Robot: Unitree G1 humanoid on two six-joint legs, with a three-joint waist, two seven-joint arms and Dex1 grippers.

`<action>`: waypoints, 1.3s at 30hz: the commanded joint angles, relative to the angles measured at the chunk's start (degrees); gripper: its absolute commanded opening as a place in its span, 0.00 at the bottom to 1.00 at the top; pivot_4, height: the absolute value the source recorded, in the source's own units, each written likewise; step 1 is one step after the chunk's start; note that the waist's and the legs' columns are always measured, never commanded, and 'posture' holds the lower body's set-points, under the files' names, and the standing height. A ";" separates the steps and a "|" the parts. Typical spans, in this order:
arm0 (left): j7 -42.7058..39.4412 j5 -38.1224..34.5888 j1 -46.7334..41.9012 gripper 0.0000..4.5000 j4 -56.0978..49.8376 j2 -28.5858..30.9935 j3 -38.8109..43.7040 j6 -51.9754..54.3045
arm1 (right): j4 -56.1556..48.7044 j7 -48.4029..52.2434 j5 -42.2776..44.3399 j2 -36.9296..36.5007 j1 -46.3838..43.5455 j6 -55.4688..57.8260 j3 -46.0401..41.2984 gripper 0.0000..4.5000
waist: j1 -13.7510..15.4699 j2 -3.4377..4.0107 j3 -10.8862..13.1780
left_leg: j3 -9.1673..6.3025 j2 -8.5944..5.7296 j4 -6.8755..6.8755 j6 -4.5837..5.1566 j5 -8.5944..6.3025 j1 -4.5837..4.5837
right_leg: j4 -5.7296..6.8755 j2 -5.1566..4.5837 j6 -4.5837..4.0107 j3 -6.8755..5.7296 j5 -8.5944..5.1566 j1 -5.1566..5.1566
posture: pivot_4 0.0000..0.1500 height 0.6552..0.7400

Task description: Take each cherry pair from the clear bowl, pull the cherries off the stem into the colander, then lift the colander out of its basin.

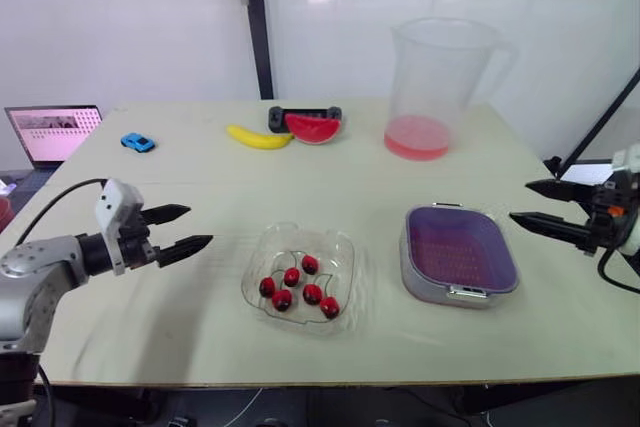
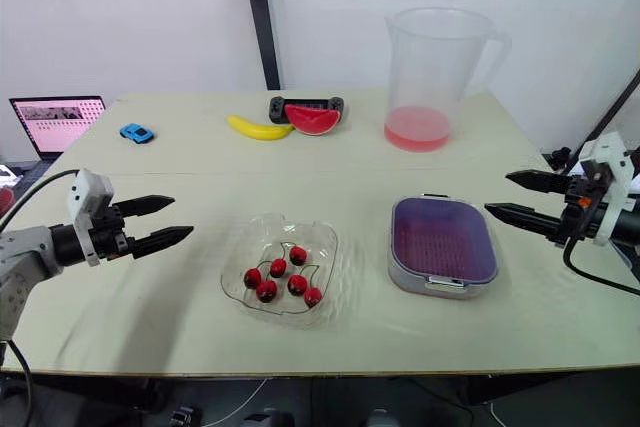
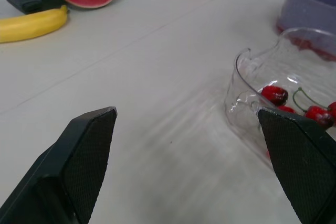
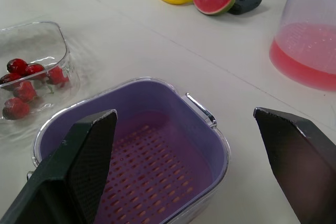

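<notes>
As right wrist shows, colander [image 4: 152, 166] (slotted), cherries [image 4: 24, 91]

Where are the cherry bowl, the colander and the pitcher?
Bowl [image 1: 341, 247], left eye view, bare far-right corner.
Colander [image 1: 462, 247], left eye view, purple holed floor.
Pitcher [image 1: 440, 62], left eye view, clear wall above the pink liquid.

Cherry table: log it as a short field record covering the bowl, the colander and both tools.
clear bowl: holds six cherries, stems on
colander: empty, seated in basin
left tool: open, empty, left of the bowl
right tool: open, empty, right of the colander
progress: no cherry in the colander yet
</notes>
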 commanded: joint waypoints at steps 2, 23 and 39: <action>-1.12 -0.29 -0.74 1.00 0.61 0.90 1.50 -1.39 | -2.01 -0.62 1.04 -0.36 -0.87 -0.51 -1.93 0.99 | -0.07 0.00 0.00 | 0.01 0.00 0.00 0.00 0.00 0.00 | 0.00 0.00 0.00 0.00 0.00 0.00 | 1.00 1.00; -6.41 -2.08 -9.62 1.00 4.16 0.70 -1.47 -1.36 | -8.54 -8.42 3.41 1.69 6.19 3.24 -9.63 0.99 | 0.39 -0.02 -0.01 | 0.02 -0.02 0.03 0.00 0.00 -0.01 | 0.00 0.01 0.00 -0.03 0.00 0.03 | 1.00 1.00; -26.33 -1.67 -23.48 1.00 6.12 0.04 -15.65 0.55 | -41.67 -20.47 10.92 7.18 31.43 21.05 -29.82 0.99 | 0.09 -0.08 -0.04 | 0.03 -0.06 0.13 0.05 -0.03 -0.01 | 0.02 0.14 0.00 -0.02 0.00 0.11 | 1.00 1.00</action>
